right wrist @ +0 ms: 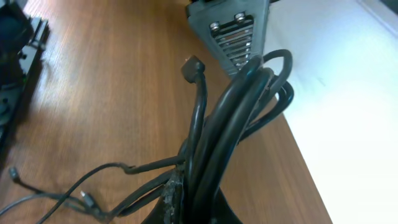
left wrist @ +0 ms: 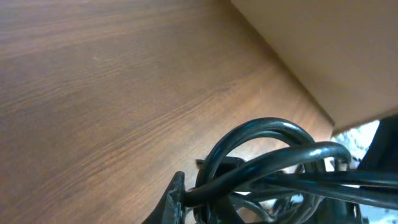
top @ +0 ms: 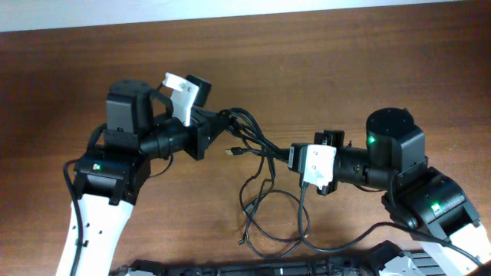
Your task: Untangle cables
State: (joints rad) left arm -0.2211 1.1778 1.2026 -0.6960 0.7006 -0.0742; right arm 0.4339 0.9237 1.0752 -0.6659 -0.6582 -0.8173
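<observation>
cables (right wrist: 217,130): black rubbery plastic sheath, smooth, glossy | table (left wrist: 93,93): brown wood grain, matt, fine streaks | left arm shell (top: 92,230): white plastic, smooth | right arm base (top: 391,134): black, satin | screws (right wrist: 225,25): bright metal

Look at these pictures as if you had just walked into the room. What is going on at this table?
Two robot arms are working on a tangle of thin black cables. The left gripper is clamped on one part of the bundle and the right gripper on another, so a short stretch of cords runs between them. The rest hangs in loose loops above the wooden table, nearer the arms' bases. The cords are not yet separated.
</observation>
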